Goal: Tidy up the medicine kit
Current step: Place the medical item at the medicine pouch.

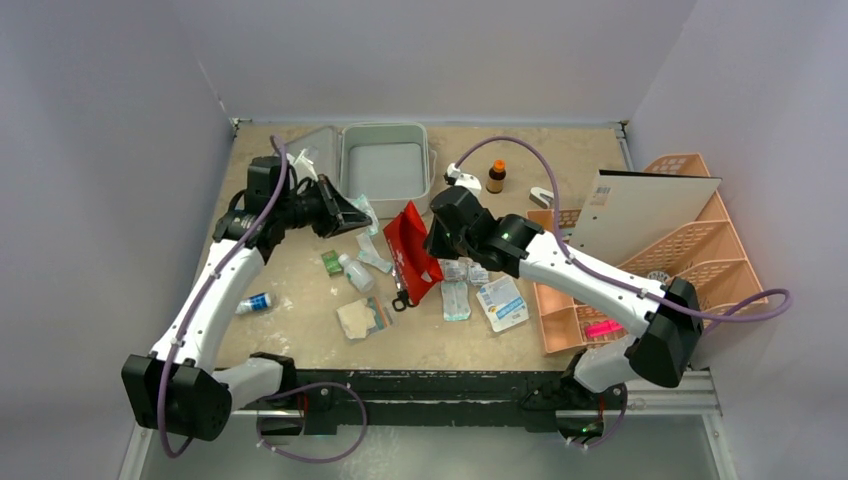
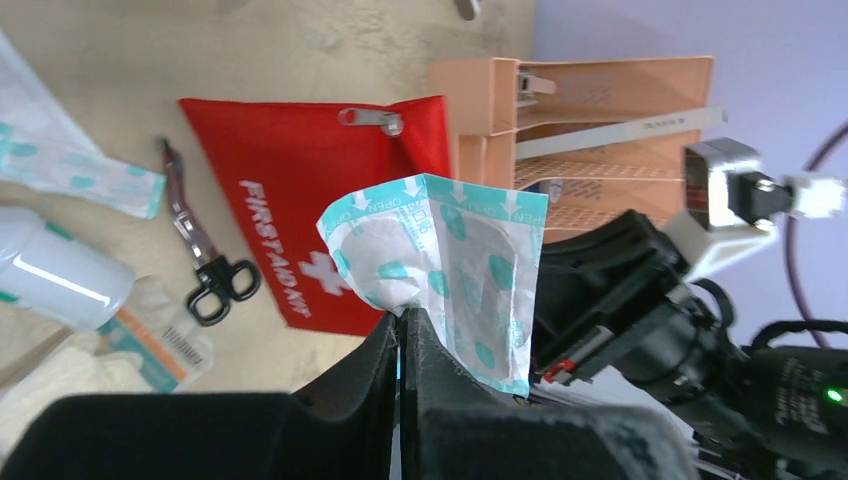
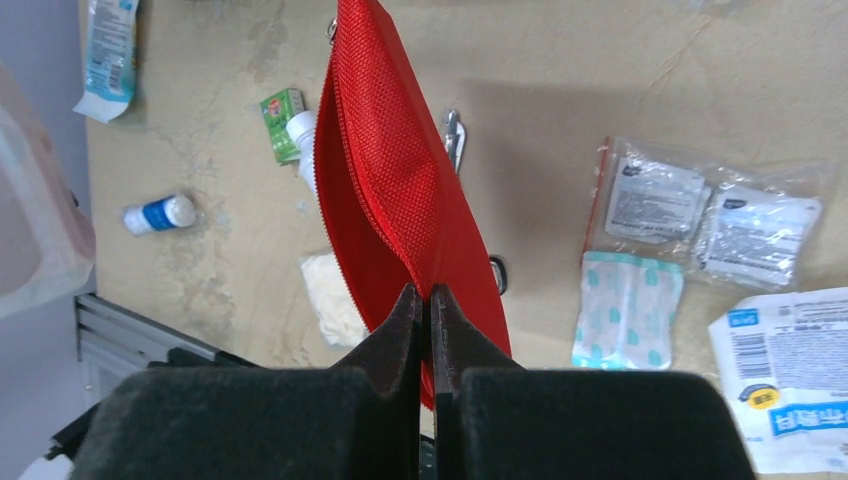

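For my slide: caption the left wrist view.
Left gripper pinches a teal-printed dressing packet, red first-aid pouch behind.

My arms [image 1: 215, 300]: white shells, black joints; left hand [image 2: 400, 325] and right hand [image 3: 425, 300] black; purple cables [image 1: 525, 148] (a green light [image 1: 503, 237], I think).

Tan table [image 1: 580, 160] with medicine kit [image 1: 385, 172], scissors [image 2: 188, 215], packets [image 3: 628, 310].

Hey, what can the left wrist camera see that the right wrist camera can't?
Left wrist only: a teal-printed dressing packet pinched in the left fingers, and the peach organizer. Right wrist only: a green box, a blue-labelled bottle, and the right fingers shut on the red pouch. Both: that red pouch.
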You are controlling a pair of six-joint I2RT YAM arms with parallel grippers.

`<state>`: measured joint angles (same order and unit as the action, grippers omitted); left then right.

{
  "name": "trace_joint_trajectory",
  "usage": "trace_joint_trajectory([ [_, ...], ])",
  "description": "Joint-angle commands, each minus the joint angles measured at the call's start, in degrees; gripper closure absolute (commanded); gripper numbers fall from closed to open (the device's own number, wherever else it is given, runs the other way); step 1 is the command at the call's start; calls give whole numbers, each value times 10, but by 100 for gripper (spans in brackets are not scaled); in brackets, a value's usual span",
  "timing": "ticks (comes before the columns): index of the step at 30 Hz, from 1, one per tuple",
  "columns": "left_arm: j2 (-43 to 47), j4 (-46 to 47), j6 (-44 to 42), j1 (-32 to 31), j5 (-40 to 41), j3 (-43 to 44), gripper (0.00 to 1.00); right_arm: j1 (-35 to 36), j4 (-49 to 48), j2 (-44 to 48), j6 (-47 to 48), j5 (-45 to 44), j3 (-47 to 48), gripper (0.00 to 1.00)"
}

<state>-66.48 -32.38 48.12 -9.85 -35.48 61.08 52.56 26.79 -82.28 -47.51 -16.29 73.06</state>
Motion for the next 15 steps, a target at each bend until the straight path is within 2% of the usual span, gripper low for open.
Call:
trace_joint_trajectory([
  [1, 17, 80, 32, -13, -50, 2, 100, 2, -32, 3, -65, 12, 16, 100],
  [10, -3, 116, 40, -74, -30, 5, 100, 3, -46, 11, -93, 7, 10, 100],
  [15, -35, 139, 36, -117, 17, -6, 100, 3, -58, 9, -103, 7, 5, 100],
])
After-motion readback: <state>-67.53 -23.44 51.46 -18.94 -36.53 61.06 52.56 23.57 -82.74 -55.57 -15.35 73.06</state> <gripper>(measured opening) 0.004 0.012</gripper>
